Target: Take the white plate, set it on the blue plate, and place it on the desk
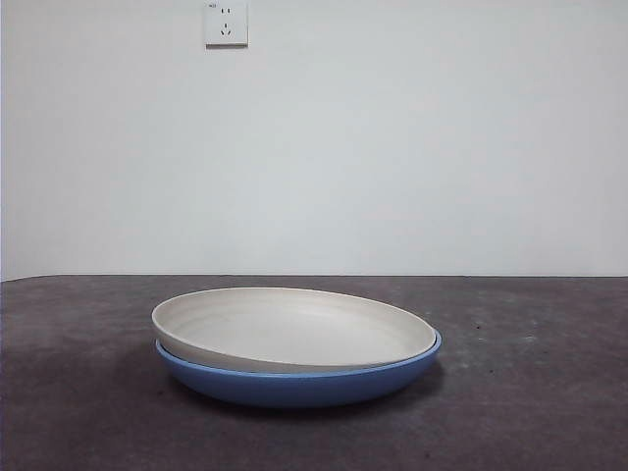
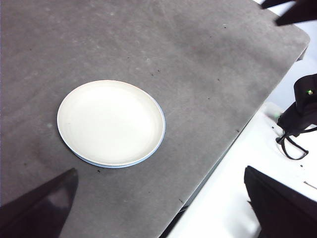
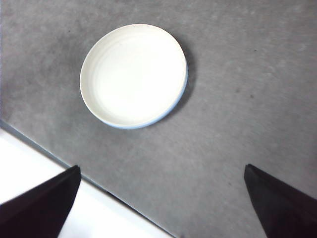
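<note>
The white plate (image 1: 294,329) lies nested inside the blue plate (image 1: 294,385), slightly off-centre, and both rest on the dark grey desk (image 1: 530,392). From above, the white plate (image 2: 110,121) (image 3: 132,73) covers nearly all of the blue plate (image 2: 119,166) (image 3: 179,99), leaving only a thin rim sliver showing. My left gripper (image 2: 160,171) hangs high above the desk, open and holding nothing, off to one side of the stack. My right gripper (image 3: 162,167) is likewise high, open and empty. Neither arm appears in the front view.
The desk edge (image 2: 218,163) (image 3: 49,153) runs close to the stack, with a white surface (image 2: 247,148) beyond it. A black device with cables (image 2: 299,114) stands on that surface. A wall socket (image 1: 226,22) sits on the white back wall.
</note>
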